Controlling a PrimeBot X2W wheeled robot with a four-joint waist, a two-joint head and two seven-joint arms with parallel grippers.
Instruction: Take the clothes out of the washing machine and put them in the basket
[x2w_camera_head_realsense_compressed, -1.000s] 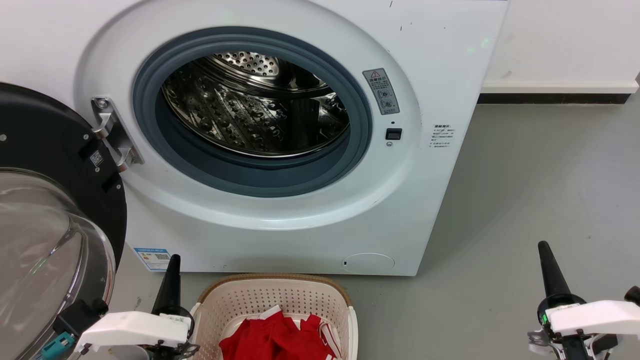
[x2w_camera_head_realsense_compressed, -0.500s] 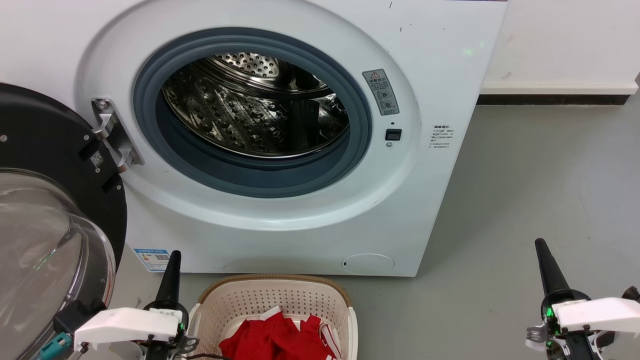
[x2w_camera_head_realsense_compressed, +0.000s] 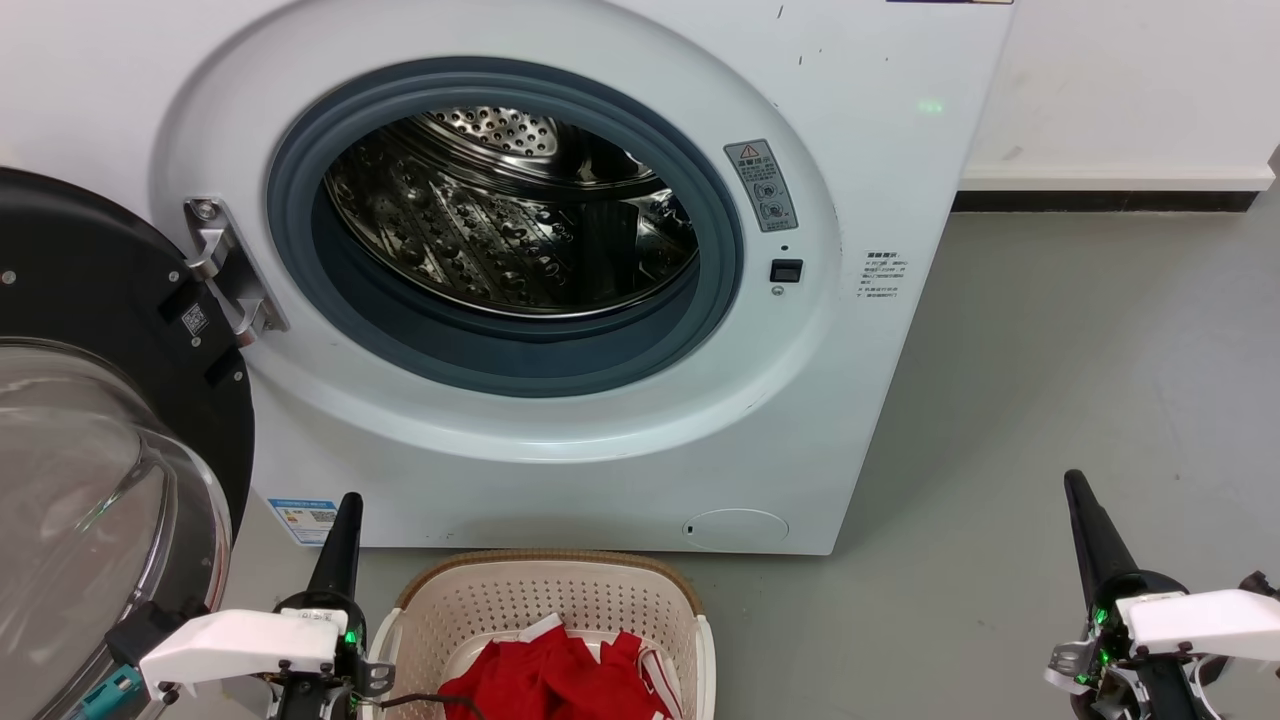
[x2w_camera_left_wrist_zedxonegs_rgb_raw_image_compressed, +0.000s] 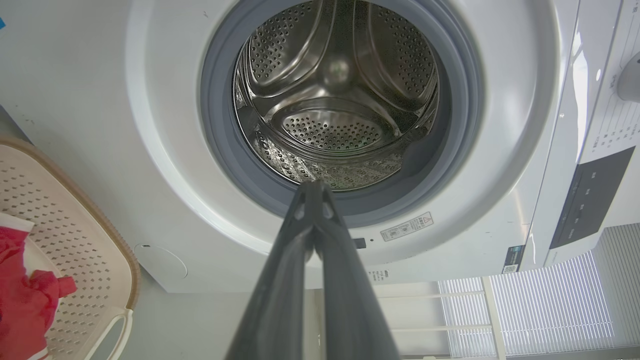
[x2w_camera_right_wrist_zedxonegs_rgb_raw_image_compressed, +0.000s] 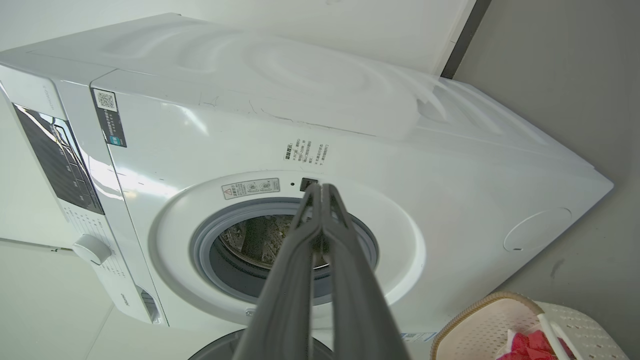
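Checking the perforated steel drum (x2w_camera_left_wrist_zedxonegs_rgb_raw_image_compressed: 335, 125) of the white front-loading washing machine (x2w_camera_head_realsense_compressed: 880, 150) finds no fabric; the job looks nearly done, and a look behind the grey gasket (x2w_camera_head_realsense_compressed: 520, 365) would confirm it. Bright red clothes with white trim (x2w_camera_head_realsense_compressed: 555, 680) lie bunched in the cream perforated plastic basket (x2w_camera_head_realsense_compressed: 560, 600) before the machine, with no clear long axis. Left fingers (x2w_camera_head_realsense_compressed: 340, 560) and right fingers (x2w_camera_head_realsense_compressed: 1095, 540) are pressed together, empty, pointing toward the machine.

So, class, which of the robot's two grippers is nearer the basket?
The left gripper: it stands right beside the basket, while the right gripper is far off to the side, over the floor.
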